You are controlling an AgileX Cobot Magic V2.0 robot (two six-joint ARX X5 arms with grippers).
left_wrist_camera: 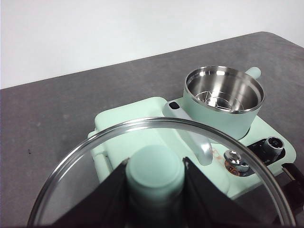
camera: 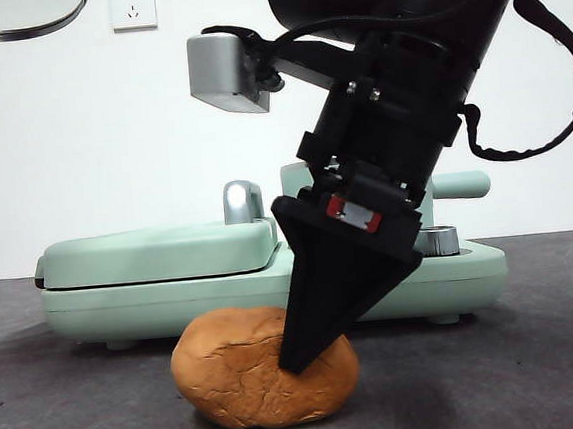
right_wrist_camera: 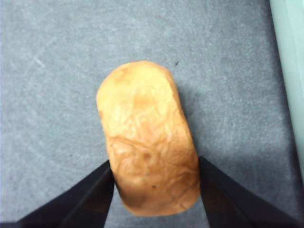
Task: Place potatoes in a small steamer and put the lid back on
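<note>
The potato is an orange-brown cracked lump lying on the dark table in front of the green appliance. My right gripper comes down on it from above, and its black jaws press against both of the potato's long sides. The small steamer stands open on the appliance, its steel inside bare. In the front view only its handle and a bit of its body show past the arm. My left gripper is shut on the mint-green knob of the glass lid, held high; the lid's rim shows at the top left corner.
A flat green griddle cover lies on the left half of the appliance base. Steel control knobs sit on the base near the steamer. Wall sockets are on the white wall behind.
</note>
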